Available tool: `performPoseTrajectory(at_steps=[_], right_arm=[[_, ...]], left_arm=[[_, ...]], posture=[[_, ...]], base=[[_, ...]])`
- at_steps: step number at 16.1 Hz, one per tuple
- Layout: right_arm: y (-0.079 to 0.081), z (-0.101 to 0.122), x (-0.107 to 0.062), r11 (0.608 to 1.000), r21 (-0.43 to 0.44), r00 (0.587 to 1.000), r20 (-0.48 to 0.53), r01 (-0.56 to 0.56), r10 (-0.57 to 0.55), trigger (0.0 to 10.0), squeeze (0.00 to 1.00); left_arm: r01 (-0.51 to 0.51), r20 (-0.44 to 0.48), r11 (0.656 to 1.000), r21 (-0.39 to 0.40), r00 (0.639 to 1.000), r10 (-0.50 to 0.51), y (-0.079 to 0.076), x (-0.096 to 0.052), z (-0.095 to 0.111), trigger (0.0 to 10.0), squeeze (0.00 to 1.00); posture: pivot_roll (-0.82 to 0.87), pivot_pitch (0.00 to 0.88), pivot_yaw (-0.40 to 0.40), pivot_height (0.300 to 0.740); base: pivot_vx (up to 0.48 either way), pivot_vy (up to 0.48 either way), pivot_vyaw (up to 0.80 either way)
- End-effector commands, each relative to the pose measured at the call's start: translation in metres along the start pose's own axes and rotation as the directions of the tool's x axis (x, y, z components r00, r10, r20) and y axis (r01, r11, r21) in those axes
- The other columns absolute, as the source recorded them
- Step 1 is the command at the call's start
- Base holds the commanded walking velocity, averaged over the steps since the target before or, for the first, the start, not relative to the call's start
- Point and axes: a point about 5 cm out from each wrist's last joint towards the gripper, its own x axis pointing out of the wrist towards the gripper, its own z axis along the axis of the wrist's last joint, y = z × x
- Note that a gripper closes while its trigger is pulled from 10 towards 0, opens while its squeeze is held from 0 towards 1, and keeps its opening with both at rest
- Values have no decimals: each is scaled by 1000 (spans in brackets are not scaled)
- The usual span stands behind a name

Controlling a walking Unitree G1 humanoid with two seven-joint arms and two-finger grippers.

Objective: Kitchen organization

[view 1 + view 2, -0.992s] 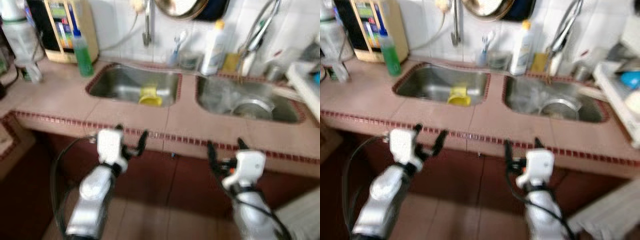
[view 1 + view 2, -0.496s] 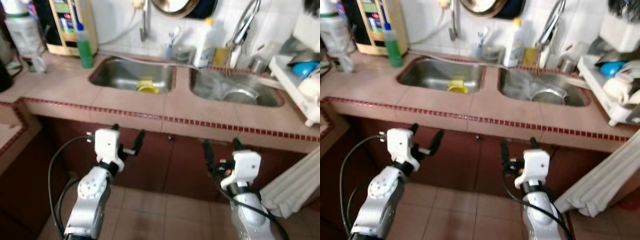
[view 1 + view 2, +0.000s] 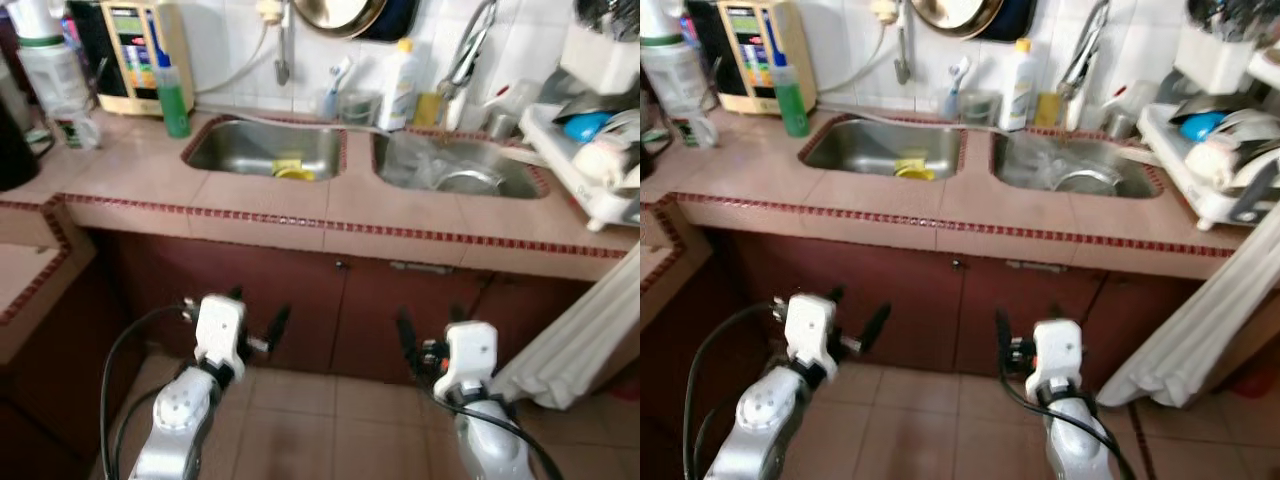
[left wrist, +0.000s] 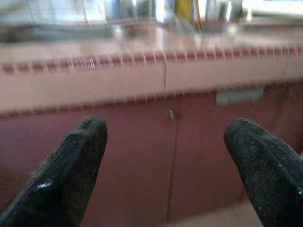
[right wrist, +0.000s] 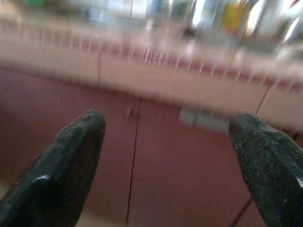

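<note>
Facing the counter (image 3: pixel 300 205) with both grippers low before the cabinet doors (image 3: pixel 300 300): left gripper (image 3: pixel 255 322) and right gripper (image 3: pixel 425 335), jaws wide, empty. Yellow cup (image 3: pixel 290 170) lies in the left sink (image 3: pixel 262 150). Risk: raising arms here could strike the counter edge.

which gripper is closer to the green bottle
Left. The left gripper is low before the cabinet, below the green bottle on the counter's left; the right gripper is further over, under the right sink.
</note>
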Motion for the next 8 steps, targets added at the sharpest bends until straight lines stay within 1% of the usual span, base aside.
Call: performPoseTrajectory(at_steps=[1,2,3,4,5,6,7,8], right_arm=[[1,-12,-1,999,-23,999,-44,-32,31,10000,0],[1,-24,-4,999,-26,995,-94,-42,39,10000,0],[-1,-48,-14,999,-28,979,-200,-46,39,10000,0],[-3,-65,-24,998,-46,959,-281,-46,31,10000,0],[-7,-78,-33,998,-48,937,-348,-35,16,10000,0],[-9,-89,-41,998,-52,913,-408,-31,7,10000,0],[-10,-101,-49,998,-55,876,-482,-31,1,10000,0],[-10,-106,-51,998,-59,861,-508,-36,1,10000,0]], left_arm=[[10,-39,1000,-11,999,-10,-1,-5,-14,10000,0],[-14,-66,999,-35,998,12,1,-9,-24,10000,0],[-42,-127,995,-93,991,30,5,-17,-42,10000,0],[-42,-183,995,-90,983,25,5,-22,-54,10000,0],[-45,-216,998,-50,976,33,6,-26,-62,10000,0],[-58,-269,998,-38,962,46,6,-29,-71,10000,0],[-70,-332,997,-36,942,54,7,-32,-81,10000,0],[-80,-356,996,-38,932,61,7,-34,-85,10000,0]], posture=[[-45,20,-16,740],[-45,23,-16,740],[-51,36,-11,740],[-54,42,-7,740],[-49,43,-8,740],[-38,45,-16,740],[-40,43,-15,740],[-40,43,-15,740]], base=[[0,0,0],[0,0,0],[0,0,0],[0,0,0],[0,0,0],[0,0,0],[0,0,0],[0,0,0]])
